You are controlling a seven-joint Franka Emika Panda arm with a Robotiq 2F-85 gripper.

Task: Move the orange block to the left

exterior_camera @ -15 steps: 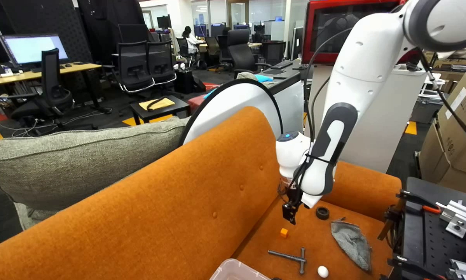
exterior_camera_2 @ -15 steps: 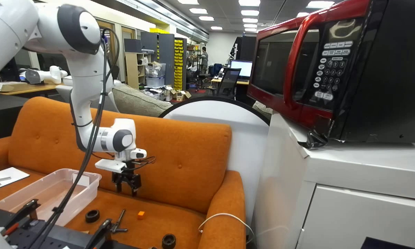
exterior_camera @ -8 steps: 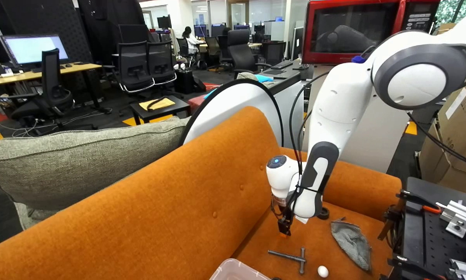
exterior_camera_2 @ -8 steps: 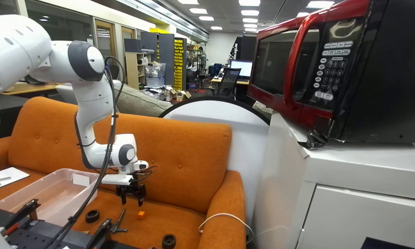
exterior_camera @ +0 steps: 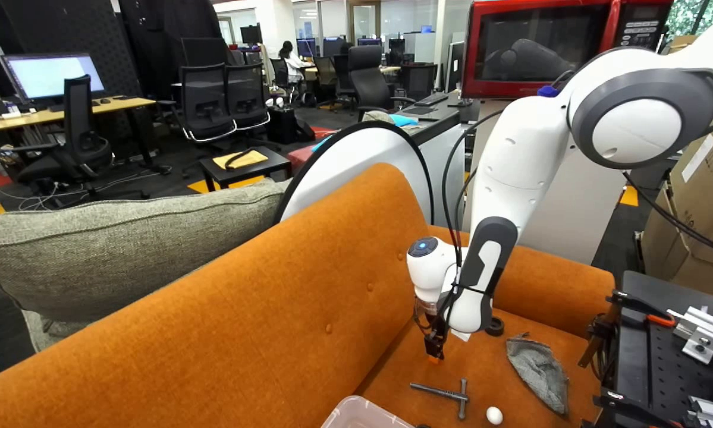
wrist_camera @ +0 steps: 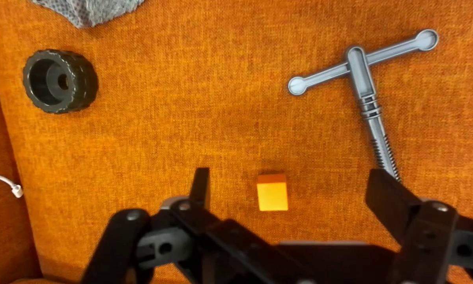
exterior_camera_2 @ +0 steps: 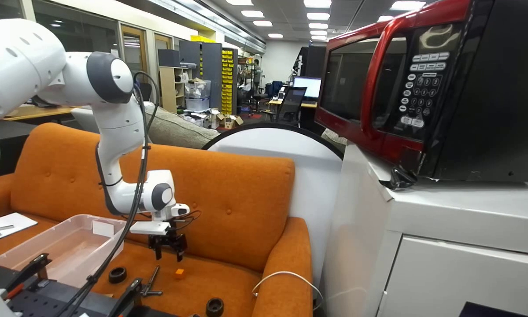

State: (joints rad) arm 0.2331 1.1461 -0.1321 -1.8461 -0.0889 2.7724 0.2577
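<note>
Holds black two-fingered gripper (wrist_camera: 292, 187) spread above small bright-orange cubic block (wrist_camera: 273, 195), lower centre of wrist view; seemingly has yet to grasp or shift it leftward.

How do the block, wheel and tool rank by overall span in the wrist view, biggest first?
1. Tool, the longest, even with its lower end running out of sight
2. Wheel
3. Block, clearly smallest
</note>
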